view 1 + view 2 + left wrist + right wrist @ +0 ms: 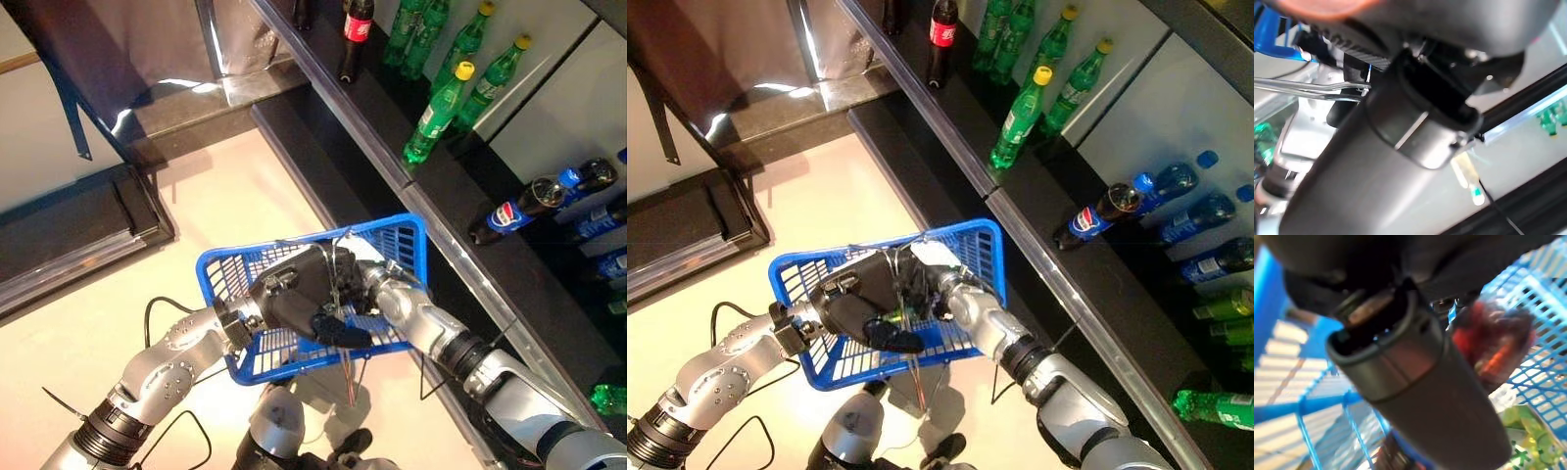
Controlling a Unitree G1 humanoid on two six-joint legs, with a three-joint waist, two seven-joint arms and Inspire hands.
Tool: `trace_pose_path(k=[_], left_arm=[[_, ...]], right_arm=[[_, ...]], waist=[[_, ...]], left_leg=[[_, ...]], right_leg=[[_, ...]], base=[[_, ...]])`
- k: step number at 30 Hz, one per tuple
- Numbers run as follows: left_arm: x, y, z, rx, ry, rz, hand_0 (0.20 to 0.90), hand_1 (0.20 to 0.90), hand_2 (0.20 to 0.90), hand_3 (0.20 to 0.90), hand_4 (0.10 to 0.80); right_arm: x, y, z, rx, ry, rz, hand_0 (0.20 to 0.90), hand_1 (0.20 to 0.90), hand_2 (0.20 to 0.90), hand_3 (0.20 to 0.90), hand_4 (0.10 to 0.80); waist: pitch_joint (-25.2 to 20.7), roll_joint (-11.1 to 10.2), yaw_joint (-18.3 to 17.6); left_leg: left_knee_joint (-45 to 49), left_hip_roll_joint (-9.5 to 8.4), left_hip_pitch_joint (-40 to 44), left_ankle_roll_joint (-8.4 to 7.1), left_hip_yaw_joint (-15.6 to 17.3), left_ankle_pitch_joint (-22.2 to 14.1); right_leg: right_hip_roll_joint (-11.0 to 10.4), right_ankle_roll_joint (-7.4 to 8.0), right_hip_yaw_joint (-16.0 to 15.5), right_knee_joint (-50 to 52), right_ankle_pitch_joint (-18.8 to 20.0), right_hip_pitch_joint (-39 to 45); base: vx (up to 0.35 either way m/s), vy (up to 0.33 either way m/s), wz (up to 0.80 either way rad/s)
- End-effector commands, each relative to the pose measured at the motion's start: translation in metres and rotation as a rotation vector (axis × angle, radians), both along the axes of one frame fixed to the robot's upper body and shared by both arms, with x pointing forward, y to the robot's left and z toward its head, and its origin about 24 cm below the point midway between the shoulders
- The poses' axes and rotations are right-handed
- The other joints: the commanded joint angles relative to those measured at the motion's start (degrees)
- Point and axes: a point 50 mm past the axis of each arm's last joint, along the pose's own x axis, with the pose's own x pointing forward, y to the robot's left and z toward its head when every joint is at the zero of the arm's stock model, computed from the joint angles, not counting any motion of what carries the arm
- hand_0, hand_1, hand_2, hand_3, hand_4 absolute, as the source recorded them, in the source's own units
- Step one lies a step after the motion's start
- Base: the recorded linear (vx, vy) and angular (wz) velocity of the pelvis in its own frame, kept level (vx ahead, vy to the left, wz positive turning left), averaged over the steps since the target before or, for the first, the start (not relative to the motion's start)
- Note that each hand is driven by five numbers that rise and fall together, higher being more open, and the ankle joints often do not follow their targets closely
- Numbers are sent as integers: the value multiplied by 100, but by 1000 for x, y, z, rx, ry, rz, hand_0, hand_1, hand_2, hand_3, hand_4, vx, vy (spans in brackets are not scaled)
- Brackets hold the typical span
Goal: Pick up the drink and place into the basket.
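Observation:
A blue plastic basket point(402, 235) hangs above the floor, and my left hand point(294, 294) lies over its middle, curled round the basket's wire handle point(338, 257). My right hand point(1415, 372) reaches into the basket from the shelf side, mostly hidden behind the left hand in the eye views. Past it, in the right wrist view, a dark drink bottle with a red label point(1493, 342) lies against the basket's mesh point(1547, 298). I cannot tell whether the hand is touching the bottle. A green and yellow packet point(1523, 431) lies beside the bottle.
A long dark shelf point(441, 186) runs along the right. On it stand green bottles point(436, 103) and a cola bottle point(355, 34), and a dark bottle with a blue label point(519, 211) stands upright. A low dark platform point(88, 220) sits at the left.

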Motion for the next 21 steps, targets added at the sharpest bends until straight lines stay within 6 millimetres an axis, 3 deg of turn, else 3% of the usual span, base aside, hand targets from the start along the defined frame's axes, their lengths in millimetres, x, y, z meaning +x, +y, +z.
trace_pose_path(k=[1,14,21], left_arm=[[-33,-23,91,-603,-472,-134,300,300,300,200,100],[-19,-10,91,-553,-504,95,300,300,300,200,100],[-9,9,87,-516,-505,307,300,300,300,200,100]], right_arm=[[-18,23,-15,92,-4,33,900,900,900,900,800],[-19,16,0,200,-51,-1,900,900,900,900,800],[-33,2,9,340,-55,3,900,900,900,900,800]], waist=[[-2396,-55,-233],[-2342,-4,-480],[-2322,73,-826]], left_leg=[[-305,7,38,20,-97,-136],[-305,77,80,21,80,-160],[-305,151,125,25,353,-207]], right_leg=[[-182,224,63,319,54,-155],[-155,216,259,304,34,-195],[-167,248,502,252,47,-254]], base=[[-37,-4,-5],[-13,3,-6],[-19,25,-14]])
